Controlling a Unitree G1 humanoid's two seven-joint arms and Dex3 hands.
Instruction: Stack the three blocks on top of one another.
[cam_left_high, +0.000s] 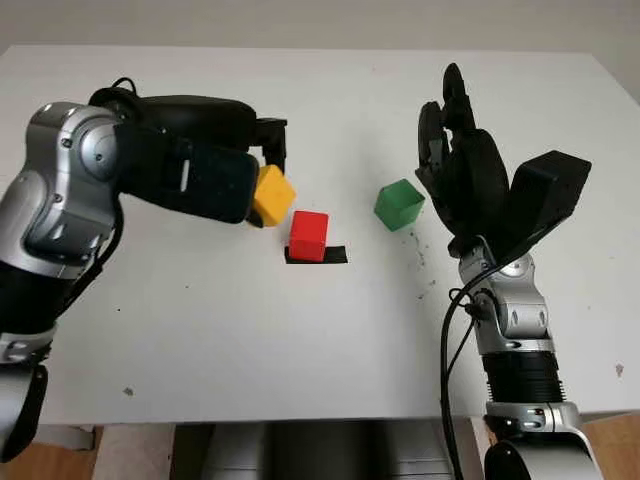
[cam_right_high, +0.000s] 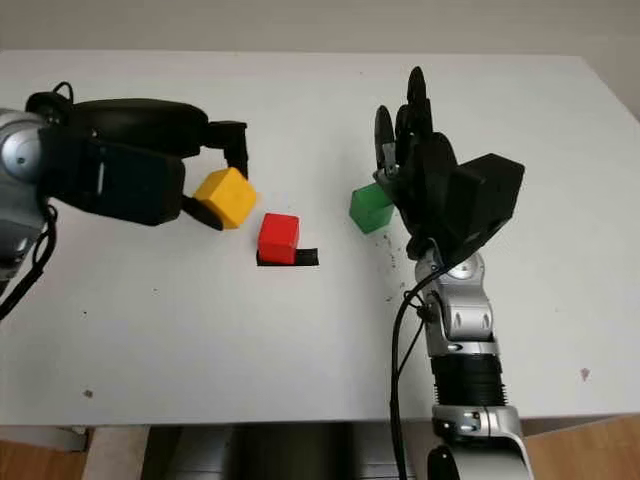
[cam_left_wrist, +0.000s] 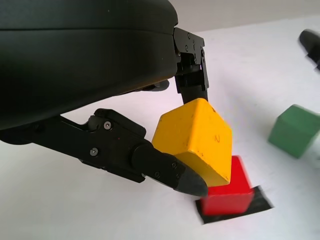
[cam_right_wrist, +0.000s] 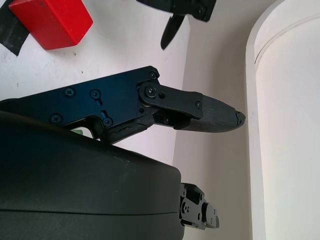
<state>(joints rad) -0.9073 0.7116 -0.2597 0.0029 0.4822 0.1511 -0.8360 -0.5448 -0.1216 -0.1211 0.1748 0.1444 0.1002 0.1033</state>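
The yellow block is gripped in the left hand, above the tabletop and left of its centre. The block is tilted, with one corner pointing down. In the left wrist view it is clamped between a lower finger under its near face and an upper finger at its far top edge. The block is carried clear of the surface, just beside the red block and well higher; from the wrist view its lower edge is seen overlapping the red block's top, but the two do not touch.

The red block is set upright near the centre of the tabletop, on a strip of black tape that projects from under it toward the right edge.

The green block is set on the tabletop to the right of the red block, apart from it, and nearer the far edge.

The right hand is held open just to the right of the green block, raised on its forearm, with the fingers pointed toward the far edge. Nothing is held in it. In the right wrist view one finger is extended above the white surface.
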